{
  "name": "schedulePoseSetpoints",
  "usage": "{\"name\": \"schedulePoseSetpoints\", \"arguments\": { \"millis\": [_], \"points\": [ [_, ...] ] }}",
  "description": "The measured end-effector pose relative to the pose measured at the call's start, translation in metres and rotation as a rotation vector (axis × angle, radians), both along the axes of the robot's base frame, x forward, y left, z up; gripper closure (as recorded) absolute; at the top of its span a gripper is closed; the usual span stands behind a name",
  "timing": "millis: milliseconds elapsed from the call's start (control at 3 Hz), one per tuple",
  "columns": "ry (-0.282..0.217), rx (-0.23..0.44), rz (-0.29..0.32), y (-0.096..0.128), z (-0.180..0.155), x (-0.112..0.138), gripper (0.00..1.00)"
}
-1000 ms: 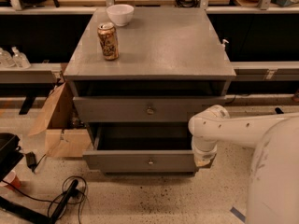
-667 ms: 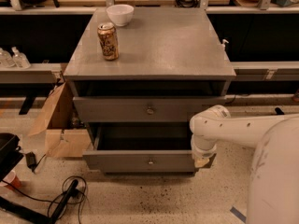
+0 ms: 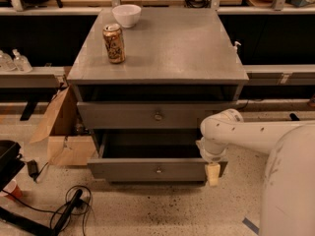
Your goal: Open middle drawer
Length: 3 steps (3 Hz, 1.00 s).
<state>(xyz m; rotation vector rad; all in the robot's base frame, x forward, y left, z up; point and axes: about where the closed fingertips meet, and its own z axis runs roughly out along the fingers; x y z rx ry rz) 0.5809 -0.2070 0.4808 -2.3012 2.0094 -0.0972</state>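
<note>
Middle drawer (image 3: pixel 147 169) stands pulled out beneath the top drawer (image 3: pixel 158 116). Gripper (image 3: pixel 212 173) sits at its right front corner; its grip I cannot tell. I would pull straight, avoiding skew.

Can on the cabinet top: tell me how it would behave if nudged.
The can stands upright, tall and narrow, so a high push would probably tip it, and on its side it would likely roll. Its metal looks smooth, perhaps slippery to grip. The gripper sits low by the right end of the pulled-out middle drawer, well clear of the can.
</note>
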Motion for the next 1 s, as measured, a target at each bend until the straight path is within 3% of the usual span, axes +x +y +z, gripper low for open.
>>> {"name": "schedulePoseSetpoints", "arguments": {
  "millis": [333, 1000],
  "points": [
    [0.009, -0.012, -0.007, 0.000, -0.004, 0.001, 0.00],
    [0.093, -0.026, -0.064, 0.004, -0.041, 0.020, 0.00]
  ]
}}
